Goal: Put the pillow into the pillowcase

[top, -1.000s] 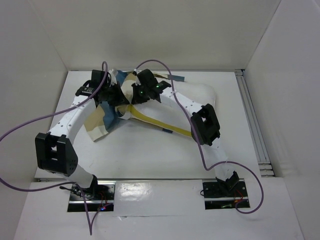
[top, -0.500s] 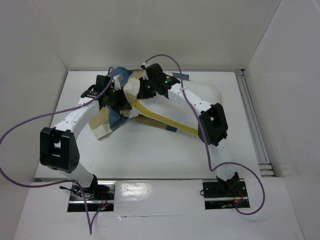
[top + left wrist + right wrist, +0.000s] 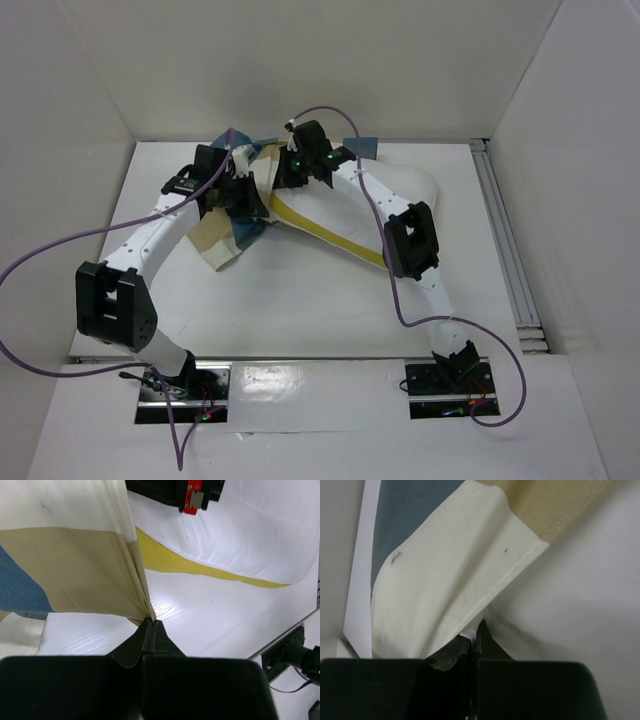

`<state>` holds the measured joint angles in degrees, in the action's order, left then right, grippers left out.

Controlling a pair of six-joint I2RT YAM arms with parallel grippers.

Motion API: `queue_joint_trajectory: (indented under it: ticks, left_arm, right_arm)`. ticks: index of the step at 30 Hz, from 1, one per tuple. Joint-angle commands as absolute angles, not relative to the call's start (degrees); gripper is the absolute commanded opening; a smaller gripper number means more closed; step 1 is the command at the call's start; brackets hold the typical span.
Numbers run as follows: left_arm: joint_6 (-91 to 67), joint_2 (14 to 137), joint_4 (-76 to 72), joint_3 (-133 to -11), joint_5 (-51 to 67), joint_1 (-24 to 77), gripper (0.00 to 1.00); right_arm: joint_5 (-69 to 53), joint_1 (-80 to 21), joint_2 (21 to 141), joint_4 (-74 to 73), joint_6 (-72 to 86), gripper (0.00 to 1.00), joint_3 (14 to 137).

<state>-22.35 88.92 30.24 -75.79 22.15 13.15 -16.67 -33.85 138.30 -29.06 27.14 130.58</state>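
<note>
The left tool (image 3: 151, 621) and right tool (image 3: 476, 639) each pinch the pillowcase (image 3: 75, 555) hem, so they should pull apart evenly, stretching the mouth taut before drawing it rightward over the pillow (image 3: 240, 535).

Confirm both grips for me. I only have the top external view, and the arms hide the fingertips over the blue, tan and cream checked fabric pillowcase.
Observer: In the left wrist view, the left gripper is shut, its tips pinching a tan and cream fold of the checked fabric pillowcase.
Operator: Right one?
Observer: The right gripper is shut on the pillowcase's cream hemmed edge.
Operator: Is the pillow inside at the left grip?
Observer: No. There the soft white quilted pillow with yellow piping lies on the white table beyond the cloth. The part in view is uncovered.
</note>
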Motion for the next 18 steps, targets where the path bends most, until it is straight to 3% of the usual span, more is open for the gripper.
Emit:
queue_joint_trajectory:
  ticks: [1, 10, 13, 14, 15, 16, 17, 18]
  left_arm:
    - [-21.7, 86.6, 38.4, -79.1, 32.9, 14.2, 0.00]
    - [-25.8, 94.9, 32.7, -78.0, 33.5, 14.7, 0.00]
    - [-25.0, 94.9, 32.7, -78.0, 33.0, 14.7, 0.00]
    - [-25.0, 94.9, 33.2, -78.7, 32.3, 14.7, 0.00]
    - [-24.2, 94.4, 34.6, -79.3, 30.6, 14.7, 0.00]
    - [-23.0, 94.4, 35.6, -79.8, 29.5, 14.7, 0.07]
    - [-22.4, 93.8, 36.6, -81.1, 28.5, 14.7, 0.19]
    - [-21.1, 93.8, 38.7, -82.8, 26.2, 14.7, 0.47]
  right_arm:
    - [-12.9, -30.1, 138.5, -19.2, 28.8, 0.00, 131.3]
    - [-18.3, -31.9, 121.6, -3.1, 34.3, 0.00, 107.1]
    - [-15.2, -31.9, 120.0, -5.5, 33.8, 0.00, 106.5]
    - [-14.4, -31.9, 120.5, -7.9, 33.0, 0.11, 109.0]
    - [-14.4, -31.3, 121.0, -12.8, 32.1, 0.28, 110.1]
    - [-14.4, -31.3, 121.0, -14.7, 30.3, 0.46, 110.1]
    - [-14.4, -31.3, 120.3, -16.0, 29.5, 0.57, 108.8]
    - [-13.2, -31.3, 117.5, -17.6, 27.8, 0.70, 107.2]
